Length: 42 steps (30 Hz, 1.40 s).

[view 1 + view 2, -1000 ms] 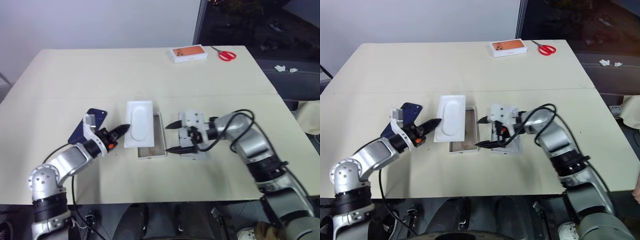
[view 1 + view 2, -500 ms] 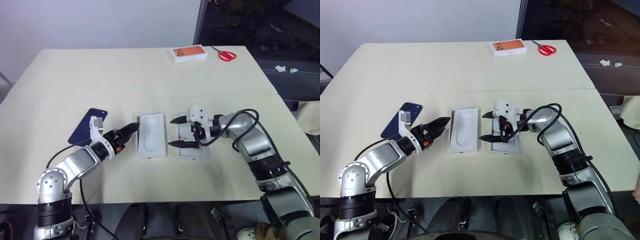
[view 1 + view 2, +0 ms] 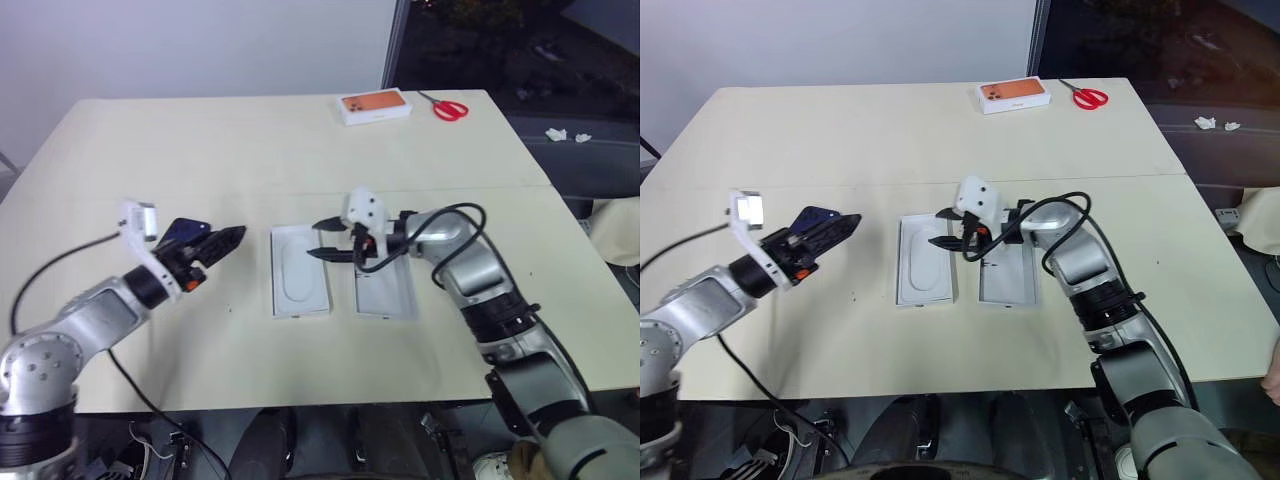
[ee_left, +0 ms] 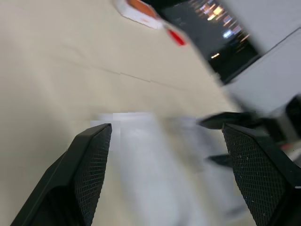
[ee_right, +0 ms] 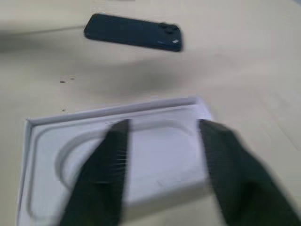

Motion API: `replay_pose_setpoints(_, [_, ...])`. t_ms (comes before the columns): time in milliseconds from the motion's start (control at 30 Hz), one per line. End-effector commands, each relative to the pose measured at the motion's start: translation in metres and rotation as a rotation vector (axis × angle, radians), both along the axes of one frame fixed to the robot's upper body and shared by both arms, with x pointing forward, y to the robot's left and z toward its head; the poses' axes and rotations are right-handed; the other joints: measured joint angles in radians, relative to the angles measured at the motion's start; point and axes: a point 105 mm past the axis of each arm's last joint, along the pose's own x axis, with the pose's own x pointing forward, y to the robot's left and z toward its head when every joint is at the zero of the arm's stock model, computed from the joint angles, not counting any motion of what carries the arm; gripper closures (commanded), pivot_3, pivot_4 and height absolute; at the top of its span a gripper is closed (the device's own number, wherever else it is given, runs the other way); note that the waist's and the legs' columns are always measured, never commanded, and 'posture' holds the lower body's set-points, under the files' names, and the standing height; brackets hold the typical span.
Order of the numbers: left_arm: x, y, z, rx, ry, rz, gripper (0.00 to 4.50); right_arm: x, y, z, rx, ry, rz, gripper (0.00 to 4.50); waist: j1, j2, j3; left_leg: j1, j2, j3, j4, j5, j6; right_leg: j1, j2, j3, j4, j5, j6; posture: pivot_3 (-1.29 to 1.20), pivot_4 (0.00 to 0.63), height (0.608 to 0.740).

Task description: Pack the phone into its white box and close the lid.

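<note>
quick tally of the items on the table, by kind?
phone: 1
white box: 1
insert, lying in that box: 1
lid: 1
orange-topped box: 1
scissors: 1
Total: 6

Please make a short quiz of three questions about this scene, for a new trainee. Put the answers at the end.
1. True or false: the phone lies inside the white box.
2. Which pincer hangs nearer the phone, the left pincer or the right pincer?
3. What lies beside the orange-topped box at the far end of the table?

Key: 1. False, it lies on the bare table. 2. The left pincer. 3. The red scissors.
</note>
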Motion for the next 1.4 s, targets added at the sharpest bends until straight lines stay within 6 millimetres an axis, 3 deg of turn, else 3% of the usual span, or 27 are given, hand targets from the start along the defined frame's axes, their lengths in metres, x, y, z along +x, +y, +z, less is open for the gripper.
replay_pose_setpoints(33, [-0.005,0.010,0.010,0.084,-0.159,-0.011,0.53,-0.002,0.018,-0.006,-0.044,-0.072,0.007,4.35,0.001,0.000,0.000,0.000,0.000,0.000,0.000,0.000,0.000,0.000,0.000,0.000,0.000,0.000,0.000,0.00,0.150,0.740])
replay_pose_setpoints(233, [-0.009,0.018,-0.006,0.113,-0.175,-0.007,0.53,0.001,0.024,-0.050,-0.296,-0.250,0.031,4.43,0.003,0.000,0.000,0.000,0.000,-0.001,0.000,-0.001,0.002,0.000,-0.002,-0.001,-0.002,0.000,0.000,0.00,0.150,0.740])
replay_pose_setpoints(500, [-0.007,0.026,-0.009,0.110,-0.190,0.019,0.53,-0.005,0.043,-0.071,-0.379,-0.330,0.107,4.43,-0.006,0.000,-0.001,0.001,0.001,-0.001,-0.002,-0.002,0.004,0.001,0.000,-0.001,-0.002,0.000,0.000,0.00,0.150,0.740])
replay_pose_setpoints(633, [-0.008,0.026,-0.010,0.101,-0.188,0.023,0.53,-0.001,0.044,-0.068,-0.360,-0.317,0.088,4.43,-0.006,-0.001,-0.001,0.002,0.001,-0.001,-0.002,-0.002,0.004,0.001,0.000,-0.001,-0.002,0.000,0.000,0.00,0.150,0.740])
replay_pose_setpoints(767, [-0.009,0.024,-0.017,0.112,-0.175,0.021,0.53,0.006,0.045,-0.041,-0.197,-0.207,0.000,4.43,-0.005,-0.001,-0.001,0.002,0.001,-0.001,-0.002,-0.002,0.004,0.001,0.000,-0.001,-0.001,0.000,0.000,0.00,0.150,0.740])
replay_pose_setpoints(900, [-0.008,0.024,-0.018,0.110,-0.178,0.023,0.53,0.012,0.039,-0.034,-0.173,-0.172,-0.028,4.43,-0.003,0.000,-0.001,0.001,0.001,-0.001,-0.002,-0.002,0.004,0.001,0.000,-0.001,-0.002,0.000,0.000,0.00,0.150,0.740])
replay_pose_setpoints(1033, [-0.006,0.023,-0.019,0.118,-0.179,0.020,0.53,0.013,0.026,-0.038,-0.239,-0.207,-0.011,4.43,-0.001,0.000,0.000,0.001,0.001,-0.001,-0.002,-0.002,0.004,0.001,0.000,-0.001,-0.002,0.000,0.000,0.00,0.150,0.740])
replay_pose_setpoints(1233, [-0.007,0.021,-0.023,0.119,-0.170,0.007,0.53,0.019,0.024,-0.021,-0.204,-0.224,-0.038,4.43,-0.002,0.000,0.000,0.001,0.001,-0.001,-0.002,-0.003,0.004,0.001,0.000,-0.001,-0.002,0.000,0.000,0.00,0.150,0.740])
replay_pose_setpoints(1400, [-0.005,0.017,-0.023,0.118,-0.174,-0.002,0.53,0.021,0.024,-0.033,-0.263,-0.268,-0.034,4.43,-0.003,0.000,0.000,0.001,0.001,-0.001,-0.002,-0.003,0.004,0.000,0.000,-0.001,-0.002,0.000,0.000,0.00,0.150,0.740])
